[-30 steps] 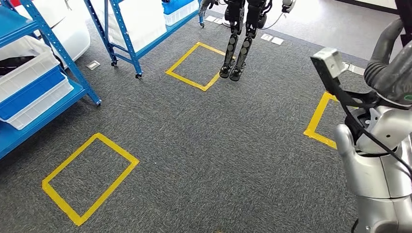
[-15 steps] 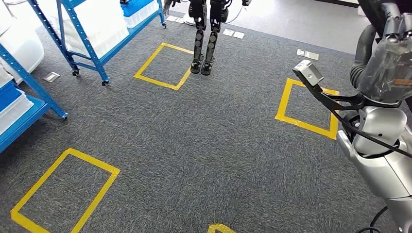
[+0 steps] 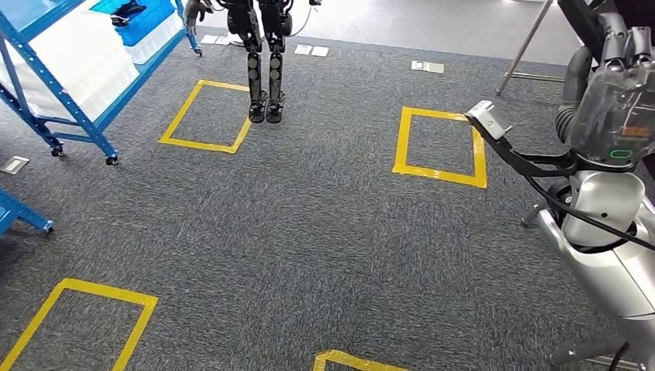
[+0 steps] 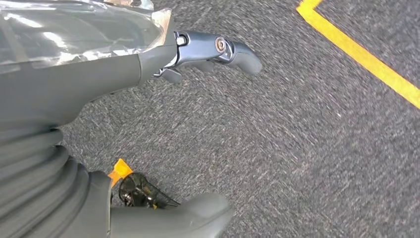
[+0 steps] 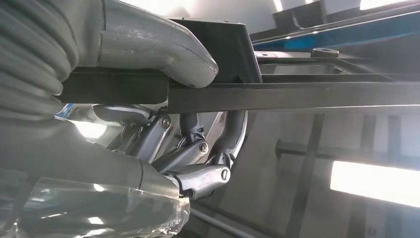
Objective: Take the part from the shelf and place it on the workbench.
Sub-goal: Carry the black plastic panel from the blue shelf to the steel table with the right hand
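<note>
At far left of the head view: blue shelf (image 3: 73, 116) holding white and blue bins, standing well apart from the robot. Further right: legs of a second robot (image 3: 263, 77) beside a yellow tape square (image 3: 181, 112) on the grey carpet (image 3: 309, 232). Right of centre: another tape square (image 3: 400, 143). At the right edge: right hand (image 3: 614, 93), raised, under a clear plastic cover. At top right: metal legs of the worktop table, its top out of frame.

Task status, as a judgement:
- Pick-up from the shelf: done. Part in the right hand and clear of the shelf.
- Transport: under way. Open carpet ahead, destination not yet fully in sight.
- Placement on the worktop: outstanding. Release of the part also outstanding.

Differences between views:
- Head view: gives the floor layout, the shelf position and the height of the right arm. Gives no clear sight of the grip; outline of the part not separable there from the dark bracket and cable near the wrist.
- Left wrist view: left hand (image 4: 99, 74) hanging over the carpet, thumb and fingers spread, nothing between them. Empty and open. Yellow tape line (image 4: 366, 59) crossing one corner.
- Right wrist view: grip shown plainly. Part (image 5: 297, 96), a dark flat frame of straight bars, clamped between thumb on one face and curled fingers (image 5: 198, 163) on the other. Firmly closed on the part. Ceiling lights and blue shelf rails behind, blurred.
</note>
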Controlling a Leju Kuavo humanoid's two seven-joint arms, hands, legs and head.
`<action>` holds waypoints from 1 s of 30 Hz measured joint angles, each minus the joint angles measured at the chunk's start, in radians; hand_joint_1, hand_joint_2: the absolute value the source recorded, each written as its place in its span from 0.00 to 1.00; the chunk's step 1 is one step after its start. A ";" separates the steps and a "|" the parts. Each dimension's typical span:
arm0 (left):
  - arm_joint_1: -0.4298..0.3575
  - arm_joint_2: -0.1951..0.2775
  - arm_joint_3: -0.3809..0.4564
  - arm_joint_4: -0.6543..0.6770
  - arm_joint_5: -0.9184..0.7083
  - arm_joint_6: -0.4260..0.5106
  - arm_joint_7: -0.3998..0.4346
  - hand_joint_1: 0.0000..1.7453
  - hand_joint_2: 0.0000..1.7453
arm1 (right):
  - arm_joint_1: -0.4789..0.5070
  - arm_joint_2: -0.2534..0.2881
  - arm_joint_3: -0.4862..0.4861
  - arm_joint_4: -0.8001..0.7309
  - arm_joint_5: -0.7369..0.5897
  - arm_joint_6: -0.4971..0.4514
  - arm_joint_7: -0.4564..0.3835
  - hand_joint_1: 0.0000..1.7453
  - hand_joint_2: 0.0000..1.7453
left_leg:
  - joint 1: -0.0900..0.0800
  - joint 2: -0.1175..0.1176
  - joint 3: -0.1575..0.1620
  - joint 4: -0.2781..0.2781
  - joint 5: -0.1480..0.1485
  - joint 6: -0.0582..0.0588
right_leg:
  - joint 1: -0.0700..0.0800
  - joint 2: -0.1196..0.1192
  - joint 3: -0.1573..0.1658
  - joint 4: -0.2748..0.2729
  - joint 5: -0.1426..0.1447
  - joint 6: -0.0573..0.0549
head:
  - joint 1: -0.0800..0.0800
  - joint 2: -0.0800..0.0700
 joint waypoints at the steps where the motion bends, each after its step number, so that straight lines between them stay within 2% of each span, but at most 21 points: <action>1: 0.000 0.000 0.000 0.000 0.001 0.000 0.000 0.00 1.00 | 0.000 0.000 0.001 0.000 0.000 0.004 0.000 1.00 1.00 | 0.002 -0.003 0.015 -0.033 0.028 0.001 | 0.000 0.014 0.000 0.001 0.001 0.000 | 0.000 0.000; 2: 0.000 0.000 0.000 0.000 0.002 0.000 0.000 0.00 1.00 | -0.001 0.000 0.001 0.000 0.000 0.006 0.000 1.00 1.00 | 0.006 -0.012 0.046 -0.096 0.066 0.003 | -0.001 0.028 0.000 0.002 0.003 0.001 | 0.000 0.000; 3: 0.000 0.000 0.000 0.000 0.002 -0.001 0.000 0.00 1.00 | -0.002 0.000 0.001 0.000 0.000 0.008 0.000 1.00 1.00 | 0.009 -0.034 0.080 -0.166 0.096 0.005 | 0.000 0.040 -0.001 0.003 0.004 0.004 | 0.000 0.000; 5: -0.001 0.000 0.000 0.000 0.003 -0.001 0.000 0.00 1.00 | -0.008 0.000 0.004 -0.001 0.000 0.009 0.000 1.00 1.00 | 0.010 -0.068 0.123 -0.257 0.126 0.007 | 0.001 0.064 -0.008 0.005 0.009 0.012 | 0.001 0.000; 6: -0.001 0.000 -0.001 0.000 0.004 -0.001 0.001 0.00 1.00 | -0.010 0.000 0.005 -0.001 0.000 0.008 0.000 1.00 1.00 | 0.008 -0.073 0.128 -0.270 0.125 0.009 | 0.001 0.075 -0.013 0.004 0.013 0.019 | 0.002 0.000; 8: -0.003 0.000 -0.002 -0.002 0.005 -0.001 0.001 0.00 1.00 | -0.012 -0.002 0.006 -0.001 0.000 0.008 0.000 1.00 1.00 | 0.003 -0.048 0.129 -0.279 0.134 0.019 | -0.001 0.088 -0.025 0.001 0.022 0.033 | 0.001 0.000; 10: -0.005 -0.001 -0.003 -0.004 0.007 -0.001 0.001 0.00 1.00 | -0.014 -0.007 0.004 -0.001 0.000 0.007 0.000 1.00 1.00 | 0.002 -0.023 0.130 -0.292 0.147 0.035 | 0.001 0.048 -0.049 0.034 0.004 0.036 | 0.005 0.000; 12: -0.005 -0.001 -0.003 -0.006 0.011 -0.001 0.001 0.00 1.00 | -0.017 -0.007 0.005 -0.001 0.000 0.007 0.000 1.00 1.00 | 0.000 0.003 0.127 -0.297 0.153 0.043 | 0.004 -0.008 -0.100 0.144 -0.051 0.029 | 0.011 0.000; 14: -0.003 -0.002 -0.003 -0.007 0.015 -0.002 0.001 0.00 1.00 | -0.017 -0.004 0.008 -0.001 0.000 0.008 0.000 1.00 1.00 | -0.003 0.032 0.122 -0.297 0.154 0.045 | 0.003 -0.022 -0.151 0.264 -0.097 0.031 | 0.015 0.000; 15: -0.003 -0.002 -0.003 -0.007 0.016 -0.002 0.001 0.00 1.00 | -0.016 -0.003 0.010 -0.001 0.000 0.009 0.000 1.00 1.00 | -0.005 0.047 0.120 -0.296 0.154 0.045 | 0.002 -0.025 -0.154 0.283 -0.102 0.037 | 0.016 0.000; 16: -0.003 -0.003 -0.003 -0.007 0.016 -0.003 0.001 0.00 1.00 | -0.016 -0.002 0.012 -0.001 0.000 0.010 0.000 1.00 1.00 | -0.005 0.060 0.120 -0.296 0.154 0.045 | 0.001 -0.030 -0.134 0.257 -0.091 0.045 | 0.017 0.000; 17: -0.003 -0.004 -0.003 -0.007 0.017 -0.003 0.001 0.00 1.00 | -0.017 -0.002 0.012 -0.001 0.000 0.011 0.000 1.00 1.00 | -0.006 0.073 0.120 -0.296 0.153 0.044 | 0.000 -0.042 -0.096 0.196 -0.071 0.053 | 0.017 0.000; 19: -0.004 -0.004 -0.004 -0.008 0.017 -0.004 0.001 0.00 1.00 | -0.018 -0.002 0.012 -0.001 0.000 0.012 0.000 1.00 1.00 | -0.011 0.095 0.122 -0.293 0.149 0.037 | 0.004 -0.092 -0.015 0.056 -0.033 0.057 | 0.017 0.000; 21: -0.004 -0.004 -0.004 -0.009 0.018 -0.005 0.001 0.00 1.00 | -0.019 -0.001 0.012 -0.001 0.000 0.014 0.000 1.00 1.00 | -0.018 0.114 0.124 -0.290 0.145 0.029 | 0.011 -0.114 0.014 0.000 -0.018 0.043 | 0.015 0.000; 23: -0.005 -0.005 -0.004 -0.010 0.020 -0.006 0.002 0.00 1.00 | -0.019 -0.001 0.011 -0.001 0.000 0.017 0.000 1.00 1.00 | -0.019 0.133 0.125 -0.287 0.140 0.021 | 0.010 -0.088 0.012 0.000 -0.012 0.029 | 0.013 0.000; 24: -0.006 -0.005 -0.004 -0.010 0.023 -0.007 0.002 0.00 1.00 | -0.020 -0.002 0.010 -0.002 0.000 0.018 0.000 1.00 1.00 | -0.016 0.123 0.122 -0.279 0.132 0.016 | 0.006 -0.076 0.011 -0.001 -0.009 0.024 | 0.012 0.000; 25: -0.006 -0.006 -0.004 -0.010 0.025 -0.008 0.002 0.00 1.00 | -0.022 -0.002 0.008 -0.003 0.000 0.020 0.000 1.00 1.00 | -0.012 0.101 0.114 -0.256 0.114 0.011 | 0.002 -0.065 0.010 -0.002 -0.007 0.018 | 0.012 0.000; 27: -0.006 -0.008 -0.004 -0.010 0.032 -0.010 0.003 0.00 1.00 | -0.026 0.001 0.007 -0.005 0.000 0.022 0.000 1.00 1.00 | -0.004 0.036 0.069 -0.150 0.051 0.002 | -0.001 -0.043 0.009 -0.003 -0.003 0.006 | 0.010 0.000; 28: -0.004 -0.009 -0.004 -0.010 0.034 -0.010 0.003 0.00 1.00 | -0.027 0.003 0.009 -0.005 0.000 0.023 0.000 1.00 1.00 | -0.002 0.017 0.036 -0.079 0.018 0.000 | 0.001 -0.032 0.007 -0.003 -0.002 0.003 | 0.009 0.000; 29: -0.003 -0.009 -0.004 -0.010 0.036 -0.011 0.003 0.00 1.00 | -0.027 0.005 0.012 -0.005 0.000 0.022 0.000 1.00 1.00 | -0.001 0.007 0.007 -0.020 -0.003 -0.001 | 0.002 -0.019 0.006 -0.003 -0.001 0.000 | 0.008 0.000; 30: -0.002 -0.010 -0.003 -0.010 0.037 -0.012 0.003 0.00 1.00 | -0.028 0.007 0.015 -0.005 0.000 0.022 0.000 1.00 1.00 | 0.001 0.003 -0.009 0.011 -0.006 -0.001 | 0.003 -0.005 0.006 -0.002 0.000 -0.001 | 0.008 0.000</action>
